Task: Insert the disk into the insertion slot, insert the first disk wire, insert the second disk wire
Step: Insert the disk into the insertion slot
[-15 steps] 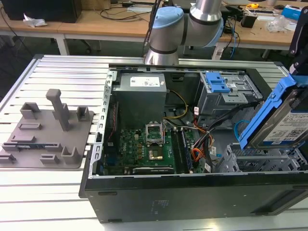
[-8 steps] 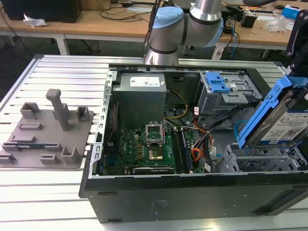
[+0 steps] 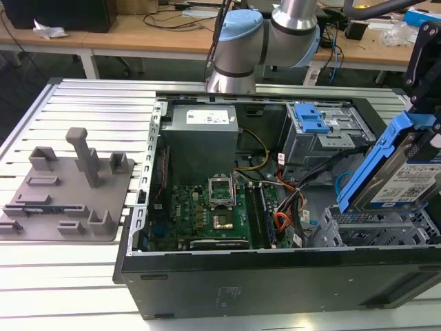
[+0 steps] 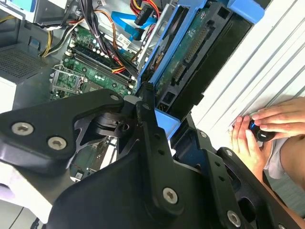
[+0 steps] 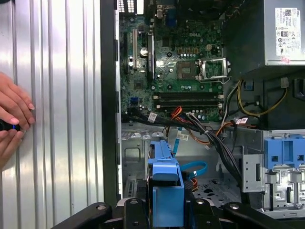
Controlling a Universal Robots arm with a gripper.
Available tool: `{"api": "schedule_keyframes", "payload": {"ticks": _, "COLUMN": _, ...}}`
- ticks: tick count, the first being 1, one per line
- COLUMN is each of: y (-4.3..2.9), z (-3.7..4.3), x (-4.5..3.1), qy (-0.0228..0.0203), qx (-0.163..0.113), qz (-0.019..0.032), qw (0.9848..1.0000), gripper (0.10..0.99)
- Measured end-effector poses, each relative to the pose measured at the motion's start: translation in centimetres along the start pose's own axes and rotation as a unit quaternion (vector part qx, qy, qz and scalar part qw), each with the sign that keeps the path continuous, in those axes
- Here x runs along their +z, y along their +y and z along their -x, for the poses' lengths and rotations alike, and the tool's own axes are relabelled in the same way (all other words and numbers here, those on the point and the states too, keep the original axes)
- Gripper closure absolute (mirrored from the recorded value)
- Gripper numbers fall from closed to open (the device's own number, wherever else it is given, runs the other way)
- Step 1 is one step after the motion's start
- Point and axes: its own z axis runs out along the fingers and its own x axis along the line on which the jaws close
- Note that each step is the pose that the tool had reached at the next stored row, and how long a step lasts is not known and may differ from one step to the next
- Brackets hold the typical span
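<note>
- I see the gripper (image 5: 167, 210) pinching the disk (image 3: 406, 172) by its smooth blue plastic carrier, tilted above the perforated grey sheet-metal insertion slot (image 3: 372, 231).
- Second wrist view gives me its green circuit-board underside; exterior view, the white label.

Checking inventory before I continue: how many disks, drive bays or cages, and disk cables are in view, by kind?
Disk in blue carrier: 1
Insertion slot: 1
Taller cage with blue clip: 1
Red-orange-black wire bundle: 1
Light-blue cable: 1
Total: 5
</note>
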Motion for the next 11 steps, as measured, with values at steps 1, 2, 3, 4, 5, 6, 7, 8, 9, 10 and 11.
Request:
{"api": "schedule_keyframes", "payload": {"ticks": 1, "y": 0.00, "z": -0.01, "x": 0.06, "qy": -0.0007, "qx": 0.000, "qz": 0.0000, "qw": 1.0000, "gripper": 0.722}}
{"api": "schedule_keyframes", "payload": {"ticks": 2, "y": 0.00, "z": -0.01, "x": 0.12, "qy": -0.0012, "qx": 0.000, "qz": 0.0000, "qw": 1.0000, "gripper": 0.722}}
{"api": "schedule_keyframes", "payload": {"ticks": 3, "y": 0.00, "z": -0.02, "x": 0.17, "qy": -0.0016, "qx": 0.000, "qz": 0.0001, "qw": 1.0000, "gripper": 0.722}}
{"api": "schedule_keyframes", "payload": {"ticks": 4, "y": 0.00, "z": -0.02, "x": 0.20, "qy": -0.0016, "qx": -0.001, "qz": 0.0003, "qw": 1.0000, "gripper": 0.722}}
{"api": "schedule_keyframes", "payload": {"ticks": 5, "y": 0.00, "z": -0.02, "x": 0.21, "qy": -0.0017, "qx": -0.001, "qz": 0.0004, "qw": 1.0000, "gripper": 0.722}}
{"api": "schedule_keyframes", "payload": {"ticks": 6, "y": 0.00, "z": -0.02, "x": 0.22, "qy": -0.0016, "qx": -0.001, "qz": 0.0005, "qw": 1.0000, "gripper": 0.722}}
{"api": "schedule_keyframes", "payload": {"ticks": 7, "y": 0.00, "z": -0.02, "x": 0.22, "qy": -0.0017, "qx": -0.001, "qz": 0.0006, "qw": 1.0000, "gripper": 0.722}}
{"api": "schedule_keyframes", "payload": {"ticks": 8, "y": 0.00, "z": -0.02, "x": 0.22, "qy": -0.0016, "qx": -0.001, "qz": 0.0006, "qw": 1.0000, "gripper": 0.722}}
{"api": "schedule_keyframes", "payload": {"ticks": 9, "y": 0.00, "z": -0.02, "x": 0.22, "qy": -0.0016, "qx": -0.001, "qz": 0.0007, "qw": 1.0000, "gripper": 0.722}}
{"api": "schedule_keyframes", "payload": {"ticks": 10, "y": 0.00, "z": -0.02, "x": 0.29, "qy": -0.0018, "qx": -0.001, "qz": 0.0007, "qw": 1.0000, "gripper": 0.722}}
{"api": "schedule_keyframes", "payload": {"ticks": 11, "y": 0.00, "z": -0.01, "x": 0.33, "qy": -0.0017, "qx": -0.002, "qz": 0.0007, "qw": 1.0000, "gripper": 0.722}}
